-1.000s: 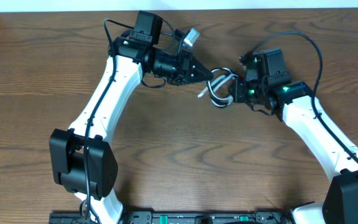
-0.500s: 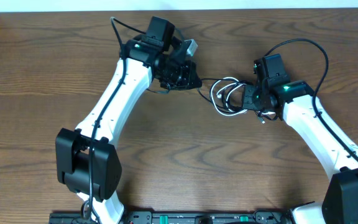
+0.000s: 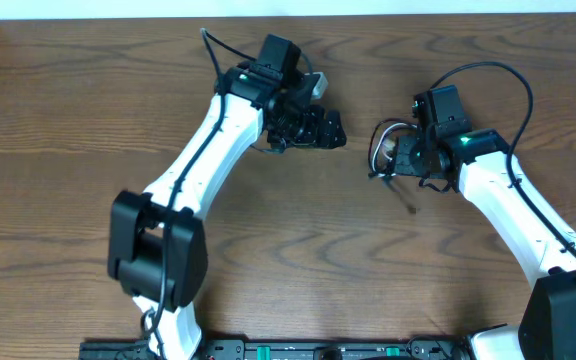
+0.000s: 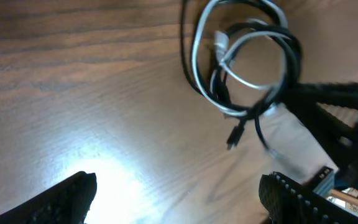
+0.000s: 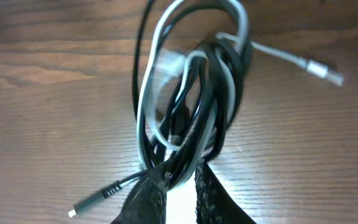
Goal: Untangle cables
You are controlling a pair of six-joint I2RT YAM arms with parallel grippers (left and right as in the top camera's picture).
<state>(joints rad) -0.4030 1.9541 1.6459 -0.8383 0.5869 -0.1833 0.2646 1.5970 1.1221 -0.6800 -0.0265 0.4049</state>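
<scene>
Overhead, the tangled cables are seen at the right gripper, apart from the left gripper. In the left wrist view, the fingers are spread, with nothing held. In the right wrist view, the black cable and white cable are pinched together.

Both the left arm and the right arm have smooth white link shells joined by blocky black joint housings. Behind each tool a small green light glows, and a thick black wire arcs above. The fingers are black and grainy.
</scene>
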